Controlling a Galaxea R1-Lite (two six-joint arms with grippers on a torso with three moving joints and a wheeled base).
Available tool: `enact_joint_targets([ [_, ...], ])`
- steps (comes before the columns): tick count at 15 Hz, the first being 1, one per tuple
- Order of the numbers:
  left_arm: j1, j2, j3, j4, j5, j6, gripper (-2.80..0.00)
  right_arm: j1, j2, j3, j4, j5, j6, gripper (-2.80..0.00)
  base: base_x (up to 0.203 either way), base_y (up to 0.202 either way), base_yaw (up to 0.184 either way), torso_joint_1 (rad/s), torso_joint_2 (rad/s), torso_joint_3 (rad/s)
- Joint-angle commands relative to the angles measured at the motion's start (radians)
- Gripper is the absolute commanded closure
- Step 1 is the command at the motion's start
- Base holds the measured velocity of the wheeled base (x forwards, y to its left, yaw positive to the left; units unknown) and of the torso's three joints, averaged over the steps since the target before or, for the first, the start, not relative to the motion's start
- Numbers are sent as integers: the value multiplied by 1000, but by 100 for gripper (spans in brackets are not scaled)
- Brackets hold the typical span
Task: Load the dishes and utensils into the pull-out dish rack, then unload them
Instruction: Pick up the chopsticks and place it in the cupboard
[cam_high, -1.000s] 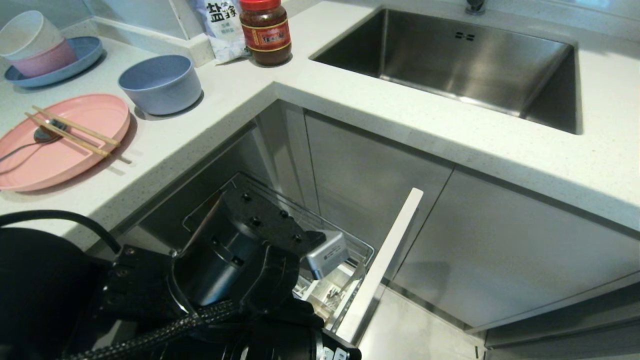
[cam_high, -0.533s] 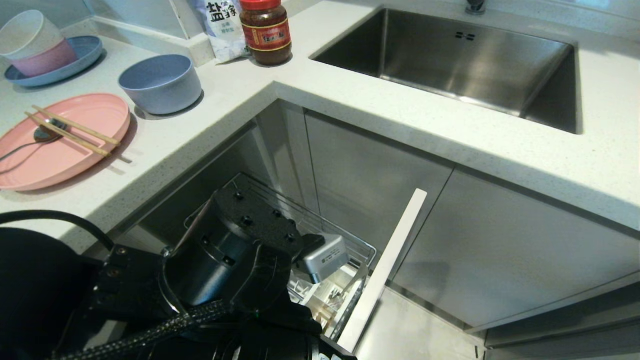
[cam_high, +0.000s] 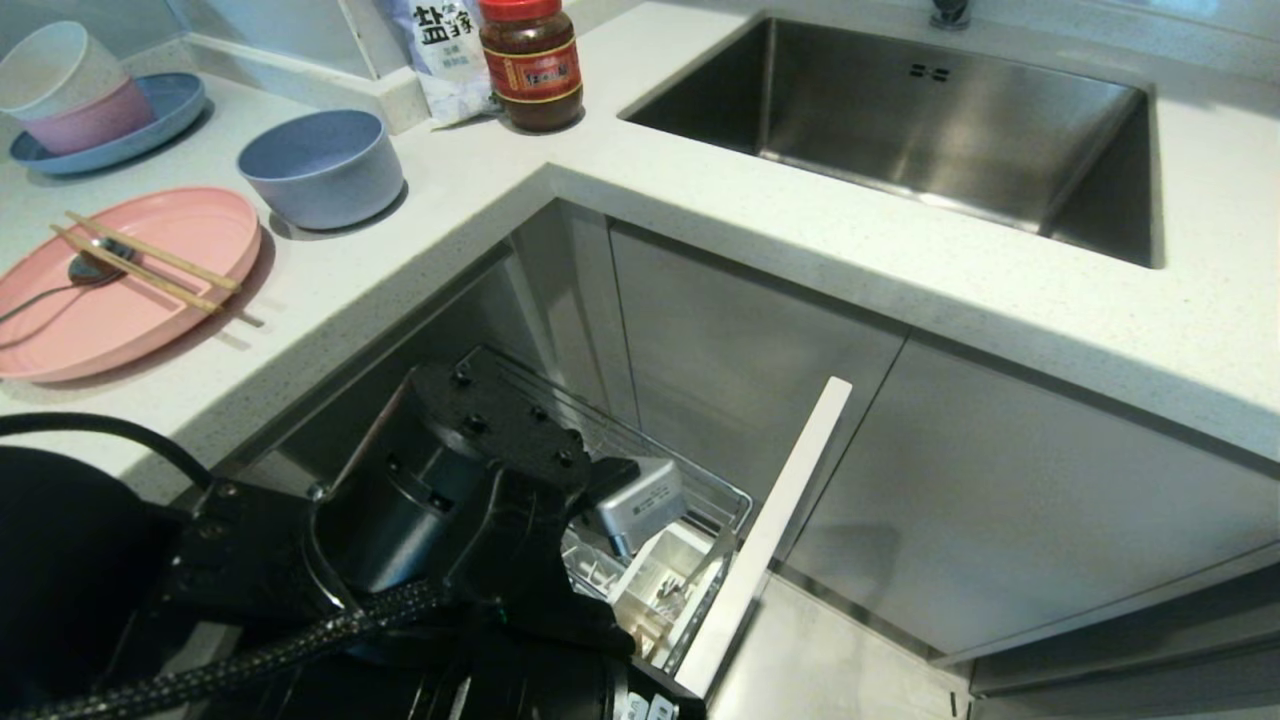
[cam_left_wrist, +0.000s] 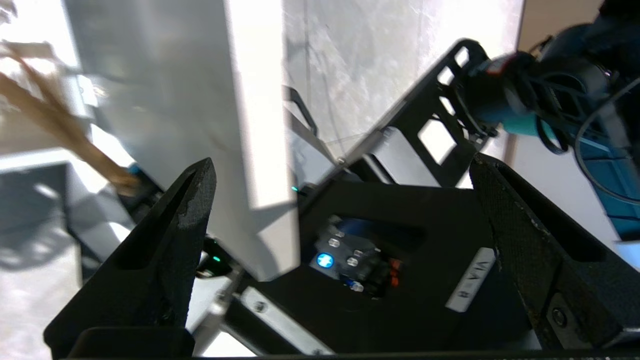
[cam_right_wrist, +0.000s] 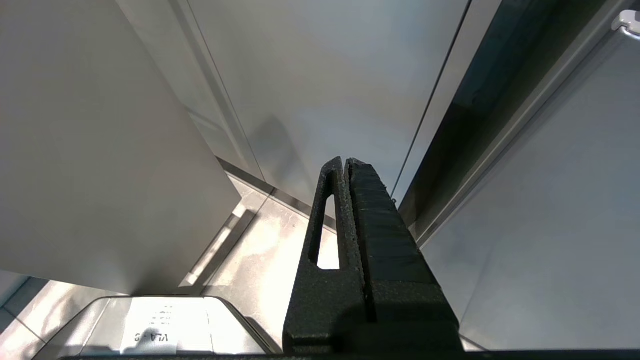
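1. There were two tools. The left tool (cam_left_wrist: 340, 175) had its two fingers spread wide apart and held nothing. The right tool (cam_right_wrist: 346, 165) had its two fingers pressed together, also holding nothing, down near the cabinet doors and the floor.
2. One pull-out dish rack (cam_high: 640, 500) stood pulled out under the table (cam_high: 800, 250). Its one flat pale front (cam_high: 765, 540) stood at an angle just past the left tool's arm, and one white rectangular utensil box sat in the wire basket.
3. Up on the table, well away from both tools, lay one pink plate (cam_high: 120, 300) and one blue-grey bowl (cam_high: 320, 165). Two chopsticks (cam_high: 150, 265) and one spoon (cam_high: 60, 280) lay on the plate.
4. One fork may have been under the chopsticks, but I could not tell.
5. Only the head view showed the plate, bowl, one sink (cam_high: 920, 120), one jar (cam_high: 530, 65) and one bag (cam_high: 445, 55).
6. Only the left wrist view showed the spread fingers (cam_left_wrist: 190, 210), with the pale front's edge between them.
7. Only the right wrist view showed the right tool.
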Motion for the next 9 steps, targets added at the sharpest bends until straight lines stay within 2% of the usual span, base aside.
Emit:
enact_joint_targets([
  [1, 41, -30, 0, 5, 3, 32, -280, 0, -4, 2, -1, 0, 0, 0, 0, 0, 0, 0, 0, 0],
  [6, 133, -126, -13, 1, 5, 98, -280, 1, -4, 2, -1, 0, 0, 0, 0, 0, 0, 0, 0, 0],
  [7, 149, -145, -14, 2, 5, 118, -280, 1, -4, 2, -1, 0, 0, 0, 0, 0, 0, 0, 0, 0],
  [8, 168, -182, -11, 5, 5, 165, -280, 0, -4, 2, -1, 0, 0, 0, 0, 0, 0, 0, 0, 0],
  [9, 194, -215, -8, 6, 6, 217, 0, 1, -4, 2, -1, 0, 0, 0, 0, 0, 0, 0, 0, 0],
])
